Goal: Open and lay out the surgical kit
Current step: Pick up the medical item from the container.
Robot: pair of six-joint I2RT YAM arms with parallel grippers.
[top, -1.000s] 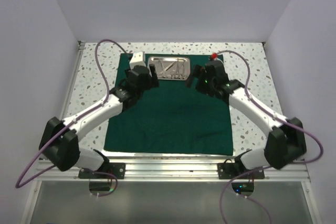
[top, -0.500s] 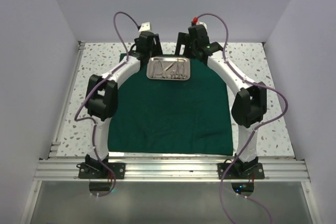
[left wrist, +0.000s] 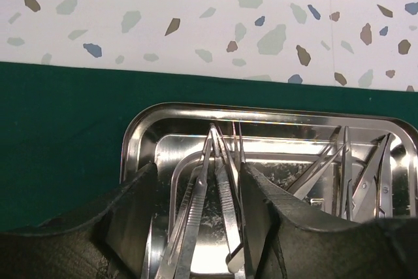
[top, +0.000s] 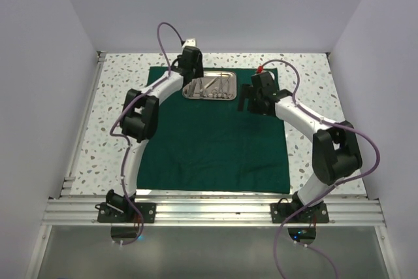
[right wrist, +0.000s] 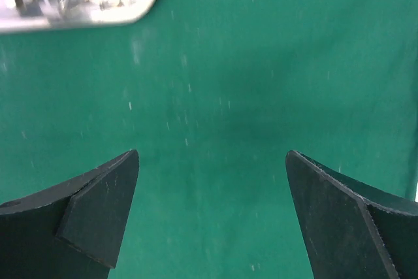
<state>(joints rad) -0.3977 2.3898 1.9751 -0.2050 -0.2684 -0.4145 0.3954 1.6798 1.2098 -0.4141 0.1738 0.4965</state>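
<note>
The dark green drape (top: 209, 142) lies spread flat on the table. The shiny steel tray (top: 232, 87) sits on its far part and holds tweezers (top: 212, 85) and other thin instruments. My left gripper (top: 194, 83) is over the tray's left end. In the left wrist view it (left wrist: 199, 166) is open, its fingers (left wrist: 134, 213) down in the tray (left wrist: 261, 112) on either side of two tweezers (left wrist: 225, 194). More instruments (left wrist: 346, 168) lie at the right. My right gripper (top: 248, 101) is open and empty just right of the tray, over bare drape (right wrist: 261, 63); the tray's corner (right wrist: 130, 4) shows at top left.
Speckled terrazzo table (top: 117, 96) surrounds the drape, with white walls at the left, back and right. An aluminium rail (top: 209, 212) runs along the near edge. Purple cables (top: 166, 37) loop above both arms.
Both arms pulled back from the far side of the tray. The left gripper came down into the tray's left end; the right gripper moved to the drape right of the tray.
</note>
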